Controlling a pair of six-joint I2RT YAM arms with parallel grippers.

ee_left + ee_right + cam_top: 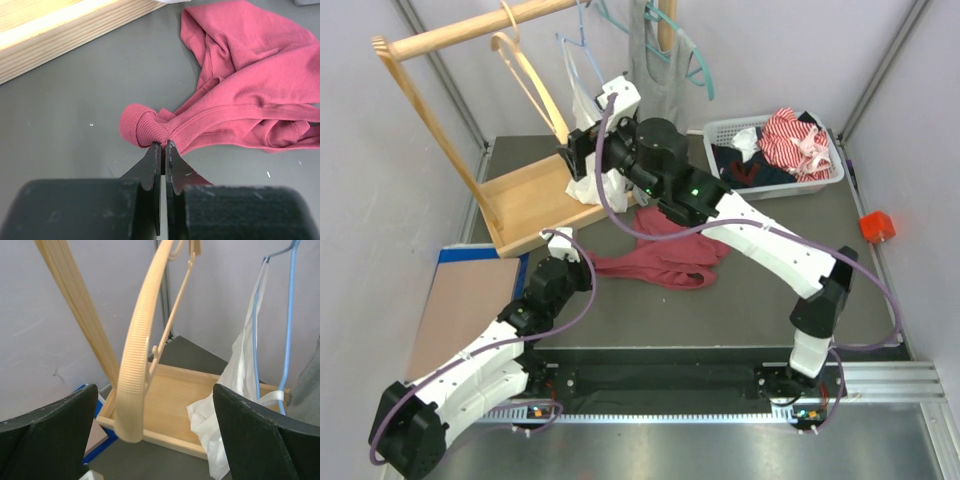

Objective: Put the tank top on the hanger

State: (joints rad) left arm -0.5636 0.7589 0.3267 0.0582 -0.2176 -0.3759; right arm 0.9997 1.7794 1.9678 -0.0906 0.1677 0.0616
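Left end effector (163,146) clenched on tank top (250,85) edge. Right end effector (155,412) spread wide; hanger (137,350) dead ahead, gripper near-level.

We see pale grey-lilac walls (370,180) closing in a dark grey surface (720,320), with a wooden clothes rack (525,200) standing at its far left, a white plastic basket (775,192) at its far right, and a small orange block (877,227) near the right wall.
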